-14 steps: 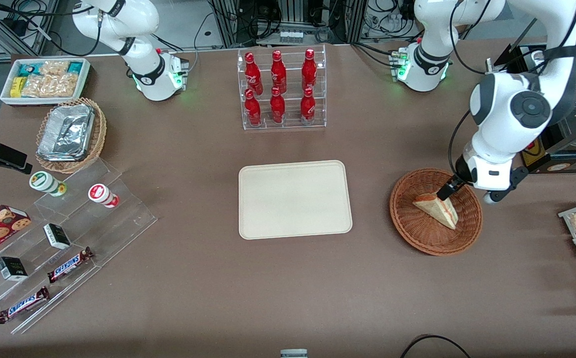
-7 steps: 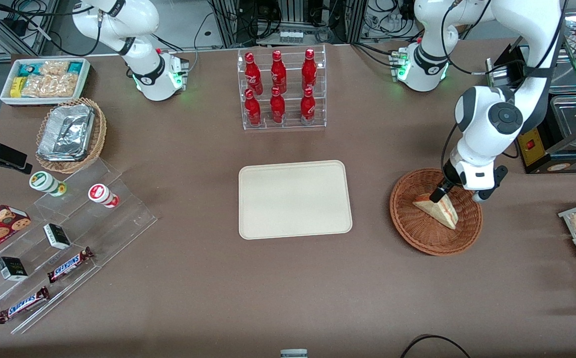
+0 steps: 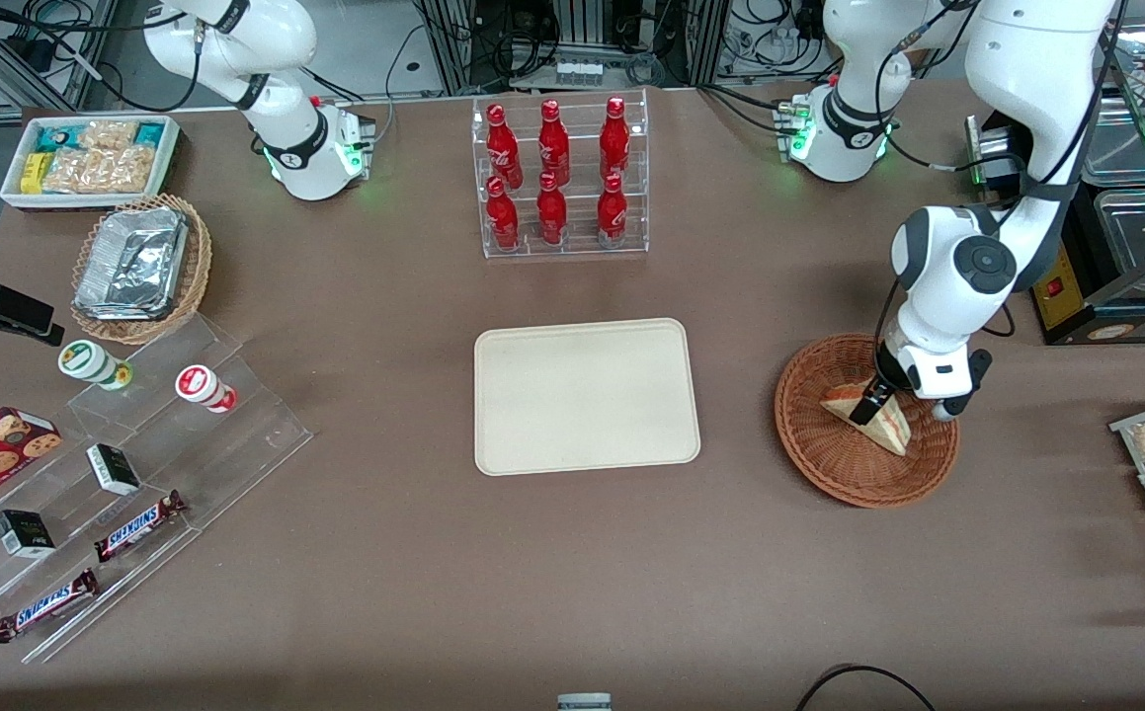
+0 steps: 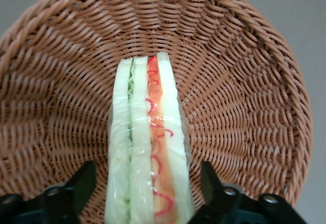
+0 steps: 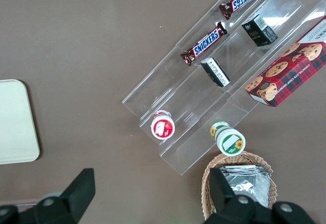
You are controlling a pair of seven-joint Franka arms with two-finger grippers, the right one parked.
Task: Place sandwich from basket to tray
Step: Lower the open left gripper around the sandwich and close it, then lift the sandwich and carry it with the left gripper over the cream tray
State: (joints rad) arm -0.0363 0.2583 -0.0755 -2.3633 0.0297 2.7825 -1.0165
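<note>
I have the gripper [image 3: 869,407] low inside the basket [image 3: 834,464], its fingers [image 4: 81,183] spread wide, one on each side of the sandwich [image 4: 147,147] with a gap at either flank, so nothing is clamped. The sandwich stands on edge on the basket floor, cut side up, showing cream and red-orange layers under clear wrap. The tray [image 3: 587,395] sits well apart, toward the table centre.
</note>
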